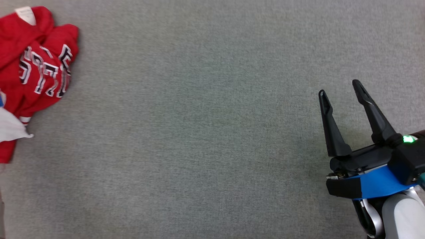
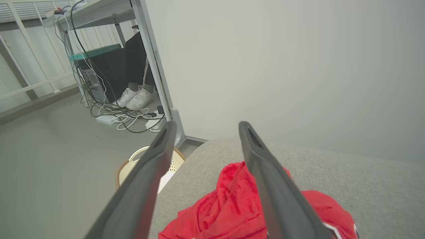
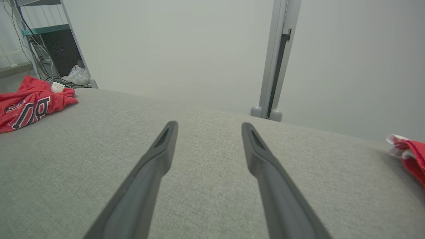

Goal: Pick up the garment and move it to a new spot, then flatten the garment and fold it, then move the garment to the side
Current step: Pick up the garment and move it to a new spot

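- Grey woven fabric surface (image 1: pixel 212 139) lies flat and smooth before us in the head view, and a pale wall (image 3: pixel 186 49) rises behind its far edge in the right wrist view.
- We find the garment (image 1: pixel 36 63), a red top with white-and-dark lettering, crumpled at the far left edge of the surface in the head view and partly cut off by the frame. A white label (image 1: pixel 26 14) shows at its top.
- We see a piece of white cloth (image 1: pixel 10 127) against the garment's lower part at that same edge.
- Our right gripper (image 1: pixel 339 87) sits at the lower right of the head view, well apart from the garment. Its two dark fingers are spread, with bare surface between them.
- Our left gripper (image 2: pixel 207 125) has its fingers wide apart too, above the garment near the surface's rounded corner. They do not touch the cloth.
- Beyond that corner we see a wicker basket (image 2: pixel 131 162) on the floor (image 2: pixel 49 149). Farther off stands a desk frame (image 2: pixel 151 49) with tangled cables (image 2: pixel 123 118) and a person's white shoes (image 2: pixel 134 98) beneath it.
- In the right wrist view a grey post (image 3: pixel 277 59) stands against the wall, and another bit of red cloth (image 3: pixel 411 157) lies at the surface's right edge.
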`<state>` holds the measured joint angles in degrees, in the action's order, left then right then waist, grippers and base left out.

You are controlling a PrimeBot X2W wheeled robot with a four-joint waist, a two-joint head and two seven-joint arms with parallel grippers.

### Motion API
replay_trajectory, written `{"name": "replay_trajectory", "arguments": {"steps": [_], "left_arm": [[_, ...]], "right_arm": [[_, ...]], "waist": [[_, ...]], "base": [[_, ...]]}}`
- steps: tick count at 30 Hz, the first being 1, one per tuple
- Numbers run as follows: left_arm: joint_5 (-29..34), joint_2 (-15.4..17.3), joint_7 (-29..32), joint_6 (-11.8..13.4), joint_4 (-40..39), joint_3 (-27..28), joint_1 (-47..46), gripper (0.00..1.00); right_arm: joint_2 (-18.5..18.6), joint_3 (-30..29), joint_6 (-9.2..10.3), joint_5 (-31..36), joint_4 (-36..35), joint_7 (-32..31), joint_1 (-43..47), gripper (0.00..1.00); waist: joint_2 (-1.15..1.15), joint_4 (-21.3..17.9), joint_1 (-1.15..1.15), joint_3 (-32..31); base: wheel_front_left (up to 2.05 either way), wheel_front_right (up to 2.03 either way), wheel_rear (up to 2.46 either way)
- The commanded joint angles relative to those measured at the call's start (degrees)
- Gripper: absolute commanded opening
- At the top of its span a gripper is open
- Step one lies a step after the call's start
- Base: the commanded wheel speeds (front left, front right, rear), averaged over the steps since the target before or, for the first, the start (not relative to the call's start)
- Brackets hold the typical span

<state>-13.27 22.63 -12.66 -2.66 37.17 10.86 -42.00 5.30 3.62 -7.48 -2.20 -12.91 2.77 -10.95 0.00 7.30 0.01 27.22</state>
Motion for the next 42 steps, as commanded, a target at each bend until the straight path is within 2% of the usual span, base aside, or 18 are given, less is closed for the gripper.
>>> {"name": "replay_trajectory", "arguments": {"steps": [1, 5, 11, 21, 22, 23, 24, 28, 36, 42], "left_arm": [[0.08, 1.00, 1.31, -0.49, 2.49, -0.52, -2.36, 1.00], [-0.19, 2.55, 6.35, -1.82, 9.35, -1.92, -5.80, 1.00], [-1.42, 3.27, 17.09, -3.61, 18.89, -4.21, -8.98, 1.00], [-4.95, 2.39, 29.02, -4.88, 28.97, -6.77, -8.22, 1.00], [-5.36, 2.44, 29.41, -4.91, 29.46, -7.01, -8.13, 0.81], [-5.92, 2.40, 29.18, -4.89, 29.40, -7.16, -8.04, 0.36], [-6.37, 2.52, 28.66, -4.91, 29.20, -7.46, -7.84, 0.00], [-7.35, 3.92, 25.66, -4.94, 27.83, -9.23, -7.72, 0.00], [-7.05, 8.09, 15.00, -4.95, 21.73, -14.63, -10.18, 0.00], [-6.69, 9.74, 9.03, -4.78, 16.84, -19.21, -13.42, 0.00]], "right_arm": [[0.46, -0.26, -0.03, 0.22, -1.00, -0.28, -0.82, 1.00], [0.48, -0.97, -0.03, 0.33, -2.26, -0.52, -0.48, 1.00], [0.69, -1.51, -0.03, 0.24, -2.67, -0.78, -0.06, 1.00], [0.63, -0.54, -0.03, -0.15, -1.64, -0.87, -0.68, 1.00], [0.61, -0.39, -0.02, -0.21, -1.49, -0.80, -0.64, 1.00], [0.59, -0.38, -0.02, -0.26, -1.35, -0.69, -0.58, 1.00], [0.51, -0.33, -0.02, -0.35, -1.24, -0.58, -0.54, 1.00], [0.10, -0.01, -0.03, -0.77, -0.08, -0.05, -0.43, 1.00], [-0.93, 0.56, -0.03, -2.19, 4.39, 2.37, 0.40, 1.00], [-1.75, 0.83, -0.03, -3.33, 8.03, 4.50, 1.29, 1.00]], "waist": [[0.00, -2.35, -0.01, 3.14], [0.00, -2.86, -0.01, 4.42], [0.00, -3.13, -0.01, 4.92], [0.00, -4.00, -0.01, 3.61], [0.00, -4.18, -0.01, 3.38], [0.00, -4.36, -0.01, 3.10], [0.00, -4.54, -0.01, 2.82], [0.00, -5.52, -0.01, 0.89], [0.00, -7.89, -0.01, -5.00], [0.00, -10.41, -0.01, -9.18]], "base": [[0.00, 0.00, 0.00], [0.00, 0.00, 0.00], [0.00, 0.00, 0.00], [0.00, 0.00, 0.00], [0.00, 0.00, 0.00], [0.00, 0.00, 0.00], [0.00, 0.00, 0.00], [0.00, 0.00, 0.00], [0.00, 0.00, 0.00], [0.00, 0.00, 0.00]]}}
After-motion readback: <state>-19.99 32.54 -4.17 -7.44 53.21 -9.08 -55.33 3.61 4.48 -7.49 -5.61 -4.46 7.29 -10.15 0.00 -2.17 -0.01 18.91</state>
